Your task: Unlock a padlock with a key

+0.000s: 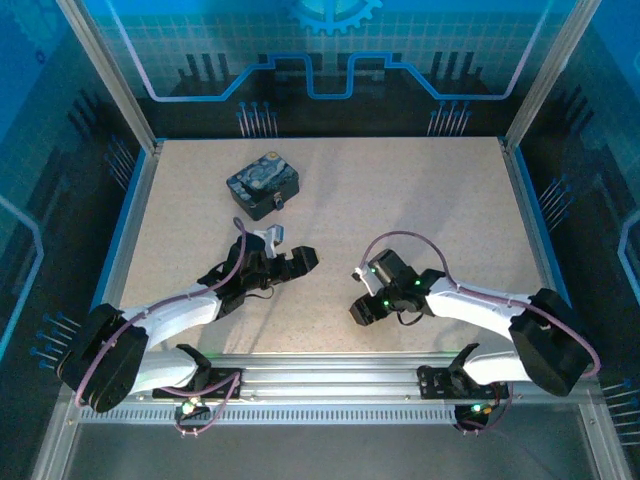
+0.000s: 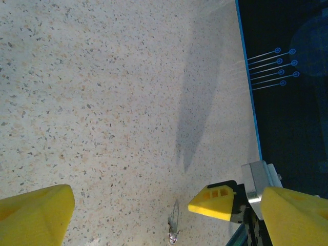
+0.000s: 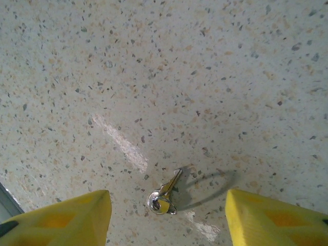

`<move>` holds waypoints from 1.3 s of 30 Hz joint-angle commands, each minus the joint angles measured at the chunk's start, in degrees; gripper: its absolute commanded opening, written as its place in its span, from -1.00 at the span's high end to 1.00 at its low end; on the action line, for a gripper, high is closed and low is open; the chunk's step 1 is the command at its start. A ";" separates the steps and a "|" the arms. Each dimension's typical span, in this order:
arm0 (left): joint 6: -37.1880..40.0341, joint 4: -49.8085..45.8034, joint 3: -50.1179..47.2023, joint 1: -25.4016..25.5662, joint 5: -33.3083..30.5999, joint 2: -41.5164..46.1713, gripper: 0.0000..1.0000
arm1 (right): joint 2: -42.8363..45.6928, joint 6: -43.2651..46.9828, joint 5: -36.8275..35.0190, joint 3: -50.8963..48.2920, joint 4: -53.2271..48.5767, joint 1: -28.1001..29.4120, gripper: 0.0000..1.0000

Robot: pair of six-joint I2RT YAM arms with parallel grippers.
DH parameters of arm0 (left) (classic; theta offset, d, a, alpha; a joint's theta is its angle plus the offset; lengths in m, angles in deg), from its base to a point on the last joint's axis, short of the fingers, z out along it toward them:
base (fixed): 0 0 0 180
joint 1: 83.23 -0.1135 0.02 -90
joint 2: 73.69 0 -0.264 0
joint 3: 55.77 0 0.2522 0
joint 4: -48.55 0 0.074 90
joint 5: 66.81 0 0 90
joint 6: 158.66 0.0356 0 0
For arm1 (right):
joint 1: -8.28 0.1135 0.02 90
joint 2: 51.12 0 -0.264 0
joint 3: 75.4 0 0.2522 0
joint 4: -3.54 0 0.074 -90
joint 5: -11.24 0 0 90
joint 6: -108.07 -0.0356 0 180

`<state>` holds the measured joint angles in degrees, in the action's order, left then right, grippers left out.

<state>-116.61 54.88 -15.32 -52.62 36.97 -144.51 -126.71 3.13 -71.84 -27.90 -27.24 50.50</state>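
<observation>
The key (image 3: pixel 166 190) lies flat between the parted fingers of the right gripper (image 3: pixel 166 196), touching neither. It is likely light, stiff and slippery, so pinch its ringed head. The left gripper (image 2: pixel 168 197) gapes, holding nothing.

Top view. Speckled table (image 1: pixel 420 200) is shown w/ blue swirl-painted tin (image 1: pixel 263 183) at rear L. L gripper (image 1: pixel 303 261) & R gripper (image 1: pixel 358 293) are seen low near centre, apart, facing each other; tin is untouched.
</observation>
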 commanded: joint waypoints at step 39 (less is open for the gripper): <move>0.55 -0.41 -0.25 0.49 -1.27 -0.30 -0.92 | -5.97 -1.76 1.72 1.14 0.01 2.74 0.47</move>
<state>-116.61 54.80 -15.62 -52.62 36.51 -144.51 -131.41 1.92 -72.10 -27.47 -27.11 51.89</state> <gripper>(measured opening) 0.957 0.279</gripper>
